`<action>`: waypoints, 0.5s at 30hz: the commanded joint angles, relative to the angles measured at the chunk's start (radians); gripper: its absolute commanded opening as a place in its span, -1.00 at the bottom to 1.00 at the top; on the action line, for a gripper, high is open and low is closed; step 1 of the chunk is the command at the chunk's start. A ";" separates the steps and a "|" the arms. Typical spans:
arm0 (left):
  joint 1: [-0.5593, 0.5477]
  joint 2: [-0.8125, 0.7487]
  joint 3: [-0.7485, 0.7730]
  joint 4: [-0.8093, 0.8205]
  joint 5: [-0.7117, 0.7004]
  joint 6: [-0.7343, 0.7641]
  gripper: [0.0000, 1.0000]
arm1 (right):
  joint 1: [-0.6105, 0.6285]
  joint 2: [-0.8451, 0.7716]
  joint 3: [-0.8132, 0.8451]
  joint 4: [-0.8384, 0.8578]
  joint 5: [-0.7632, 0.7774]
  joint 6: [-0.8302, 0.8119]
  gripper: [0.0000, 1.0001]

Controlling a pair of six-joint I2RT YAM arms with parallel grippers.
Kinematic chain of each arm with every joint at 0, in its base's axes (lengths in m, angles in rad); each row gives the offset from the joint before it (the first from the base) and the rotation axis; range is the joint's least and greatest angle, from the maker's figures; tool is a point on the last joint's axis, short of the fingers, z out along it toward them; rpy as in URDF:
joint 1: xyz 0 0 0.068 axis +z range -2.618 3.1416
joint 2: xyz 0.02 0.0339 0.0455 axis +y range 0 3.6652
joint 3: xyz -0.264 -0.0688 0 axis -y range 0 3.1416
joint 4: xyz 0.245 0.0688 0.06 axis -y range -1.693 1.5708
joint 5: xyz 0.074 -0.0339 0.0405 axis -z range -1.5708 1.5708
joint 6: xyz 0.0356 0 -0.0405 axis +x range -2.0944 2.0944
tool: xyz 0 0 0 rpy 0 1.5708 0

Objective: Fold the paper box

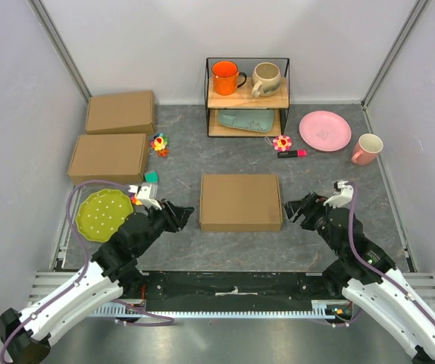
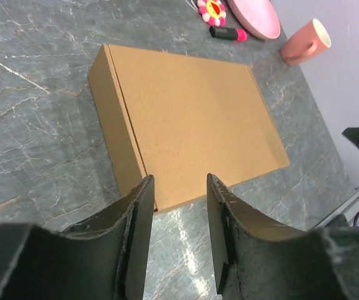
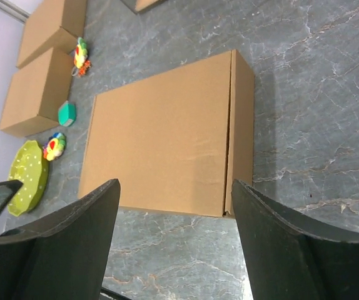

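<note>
The paper box [image 1: 241,202] lies flat and closed at the table's middle, a shallow brown cardboard mailer; it also fills the left wrist view [image 2: 186,119] and the right wrist view [image 3: 167,134]. My left gripper [image 1: 183,214] hovers just off the box's left edge, open, nothing between its fingers [image 2: 177,187]. On the other side, my right gripper [image 1: 294,210] stands wide open just off the box's right edge, empty [image 3: 175,190]. Neither gripper touches the box.
Two other brown boxes [image 1: 120,112] [image 1: 108,156] sit at the back left. A green dotted plate [image 1: 104,214] lies by the left arm. A wire shelf [image 1: 248,97] holds two mugs. A pink plate [image 1: 325,130], pink mug [image 1: 367,149] and small toys [image 1: 158,144] lie around.
</note>
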 commanded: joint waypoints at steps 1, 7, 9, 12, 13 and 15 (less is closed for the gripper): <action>-0.005 0.036 0.060 -0.056 -0.071 -0.087 -0.08 | 0.003 0.161 0.049 0.002 0.017 -0.030 0.58; -0.005 0.131 0.066 -0.163 -0.047 -0.173 -0.07 | 0.003 0.327 0.018 0.061 0.053 -0.033 0.56; -0.004 0.135 0.066 -0.182 -0.071 -0.199 -0.07 | 0.003 0.355 0.009 0.078 0.076 -0.041 0.56; -0.004 0.117 0.092 -0.205 -0.096 -0.203 -0.04 | 0.003 0.335 -0.008 0.130 0.070 -0.051 0.56; -0.004 0.106 0.100 -0.218 -0.110 -0.219 -0.02 | 0.003 0.323 -0.009 0.153 0.064 -0.056 0.57; -0.004 0.073 0.119 -0.261 -0.160 -0.261 0.15 | 0.003 0.286 -0.009 0.167 0.064 -0.071 0.57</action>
